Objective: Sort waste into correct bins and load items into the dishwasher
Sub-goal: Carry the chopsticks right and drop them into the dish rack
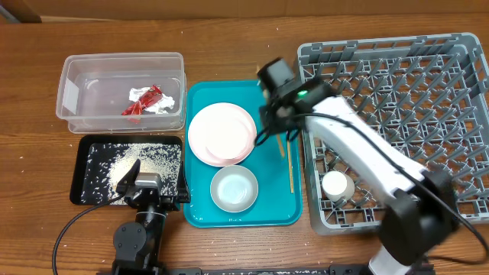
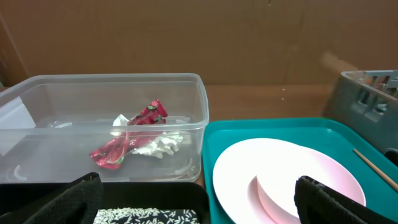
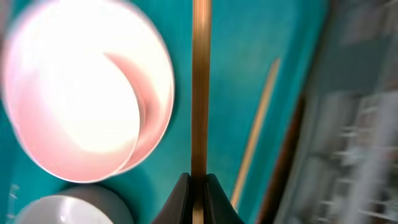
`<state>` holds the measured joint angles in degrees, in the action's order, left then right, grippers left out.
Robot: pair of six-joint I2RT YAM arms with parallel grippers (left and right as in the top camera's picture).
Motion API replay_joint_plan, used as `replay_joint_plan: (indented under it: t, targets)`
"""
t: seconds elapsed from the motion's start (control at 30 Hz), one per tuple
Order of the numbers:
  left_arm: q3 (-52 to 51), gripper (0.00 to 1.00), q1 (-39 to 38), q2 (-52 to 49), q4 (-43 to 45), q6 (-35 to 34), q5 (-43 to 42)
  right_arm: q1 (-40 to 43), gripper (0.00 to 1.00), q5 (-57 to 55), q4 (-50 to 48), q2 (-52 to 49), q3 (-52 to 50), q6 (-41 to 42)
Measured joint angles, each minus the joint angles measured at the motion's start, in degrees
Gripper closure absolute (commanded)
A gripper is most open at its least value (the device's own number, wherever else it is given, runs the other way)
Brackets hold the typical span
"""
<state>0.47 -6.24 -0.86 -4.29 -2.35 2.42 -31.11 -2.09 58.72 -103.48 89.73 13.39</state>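
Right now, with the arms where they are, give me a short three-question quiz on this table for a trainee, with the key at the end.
1. True or false: the small cup stands in the grey rack.
2. What does the right claw grip? A the bowl, B a chopstick, C the napkin.
3. Name the container that holds the red wrapper.
Key: 1 true; 2 B; 3 the clear tub.
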Motion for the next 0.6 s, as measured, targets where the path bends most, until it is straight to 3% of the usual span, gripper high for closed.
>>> replay_joint_plan:
  t: [0.37,0.5,0.57,0.6]
  targets:
    - [0.00,0.00,0.00,0.00,-0.02,0.00,0.00,13.31,0.95,-2.38,0.83,1.20,-1.18,-5.81]
    - [0.00,0.00,0.00,0.00,0.00,0.00,0.00,14.71,0.75,-1.70,2.12,-0.33,-2.73,-7.39]
    - [0.00,0.00,0.00,0.00,0.00,0.00,0.00,14.38,0.53,-1.07,3.50,-0.33,-2.99,-7.78]
    - [0.00,0.00,0.00,0.00,0.00,0.00,0.00,13.99,0.46,-1.05,4.04,-0.33,-2.95,-7.98]
